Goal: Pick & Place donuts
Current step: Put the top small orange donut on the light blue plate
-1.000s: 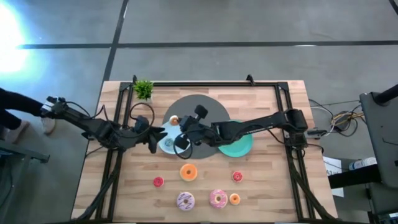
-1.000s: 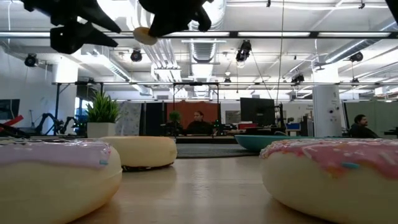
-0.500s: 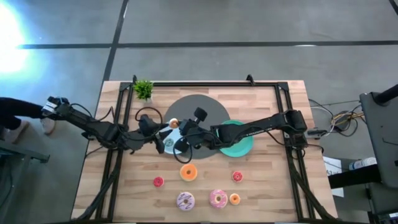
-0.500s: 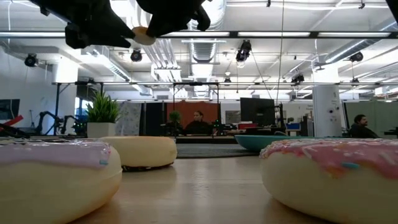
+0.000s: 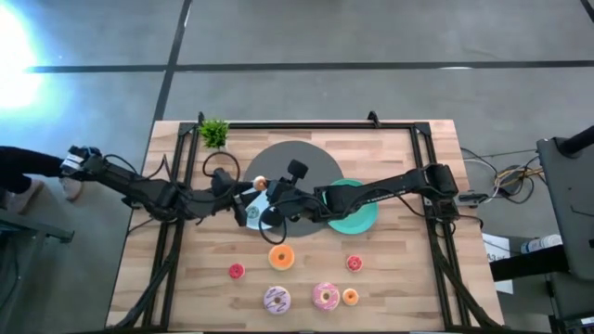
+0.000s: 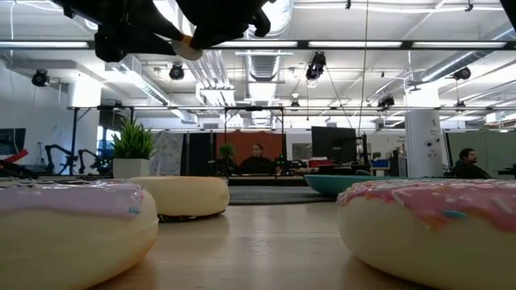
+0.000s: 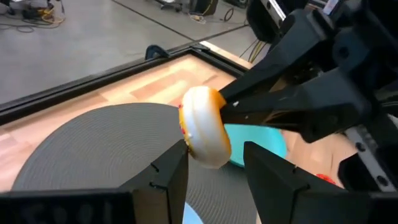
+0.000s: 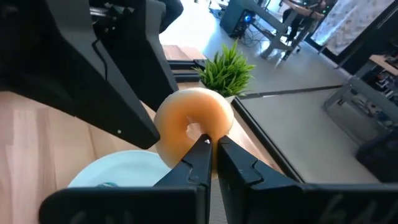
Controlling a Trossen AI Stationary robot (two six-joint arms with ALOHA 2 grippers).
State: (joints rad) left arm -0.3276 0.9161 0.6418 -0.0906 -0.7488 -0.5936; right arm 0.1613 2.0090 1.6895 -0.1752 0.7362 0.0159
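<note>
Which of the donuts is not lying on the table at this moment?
The small orange donut: the right gripper holds it in the air above the light blue plate, with the left gripper open around it. All others lie on the wood.

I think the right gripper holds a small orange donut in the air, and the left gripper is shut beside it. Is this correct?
Not quite. The right gripper does hold the small orange donut above the table, but the left gripper is open: in the left wrist view its fingers stand apart on either side of the donut, not yet closed on it.
</note>
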